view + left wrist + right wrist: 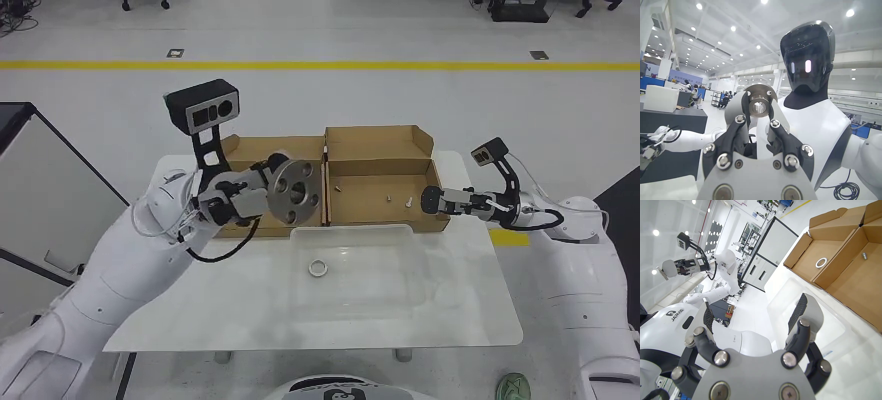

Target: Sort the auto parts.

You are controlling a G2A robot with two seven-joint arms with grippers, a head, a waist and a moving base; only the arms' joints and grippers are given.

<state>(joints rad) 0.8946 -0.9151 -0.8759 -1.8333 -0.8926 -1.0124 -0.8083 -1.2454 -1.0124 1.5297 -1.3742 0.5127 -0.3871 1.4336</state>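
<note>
My left jaws are closed on the metal flange (293, 190). I hold it in the air above the left cardboard box (250, 150), at about 11 o'clock from the clear tray (400, 300). My right jaws are open and hold nothing; they hang over the right cardboard box (380, 145), at about 1 o'clock from the tray.

I judge that the flange is solid steel: heavy for its size, fully stiff, not fragile, but smooth and a little slippery. The pads (745, 108) grip it on the short hub, one on each side, and this looks to me the good place, because the wide disc is too broad to take. The disc carries most of the weight and stands past the pads, so I think the part may turn or sink in the grip if I swing it fast.

From above, the flange covers part of the floor of the left box. The right wrist view shows a flat ring (821, 262) lying there and a small bolt (864, 256) in the other box. A few more small pieces lie in the right box, too small to name. A ring (318, 268) lies in the tray. The pads hide where exactly they touch the hub.
</note>
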